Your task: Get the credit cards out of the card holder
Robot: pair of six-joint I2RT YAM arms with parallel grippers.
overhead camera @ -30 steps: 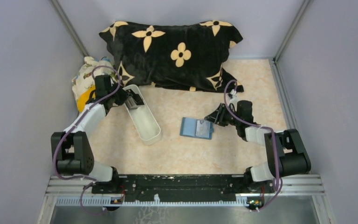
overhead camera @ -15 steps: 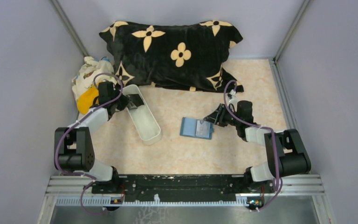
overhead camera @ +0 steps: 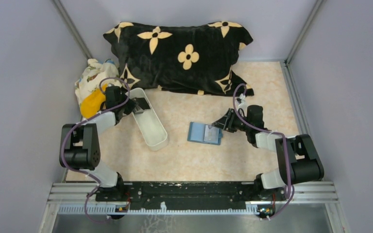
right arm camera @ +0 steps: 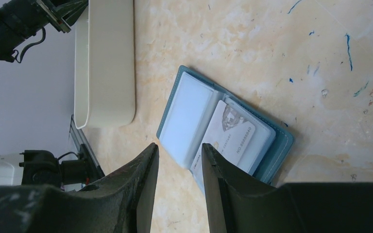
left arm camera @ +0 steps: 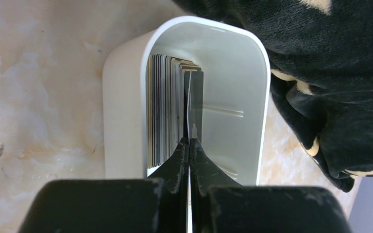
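The blue-teal card holder point(overhead camera: 205, 133) lies open on the table, right of centre. A silvery credit card point(right arm camera: 230, 136) sits in its right sleeve point(right arm camera: 264, 141); the left sleeve looks empty. My right gripper point(right arm camera: 179, 148) hovers open just above the holder's far right edge, nothing between its fingers. My left gripper point(left arm camera: 189, 141) is shut on a thin dark grey credit card point(left arm camera: 196, 102), held edge-on inside the far end of the white tray point(left arm camera: 126, 107). Several more cards point(left arm camera: 165, 107) stand stacked against the tray's left wall.
The long white tray point(overhead camera: 150, 127) lies diagonally at left centre. A black pillow with cream flowers point(overhead camera: 179, 53) fills the back and lies just behind the tray's far end. A patterned cloth bundle with yellow point(overhead camera: 91, 85) sits in the left corner. Walls close in on both sides.
The left arm's elbow has swung forward and up, and its gripper with the card has moved down into the tray's far end. The right arm and holder have not moved.
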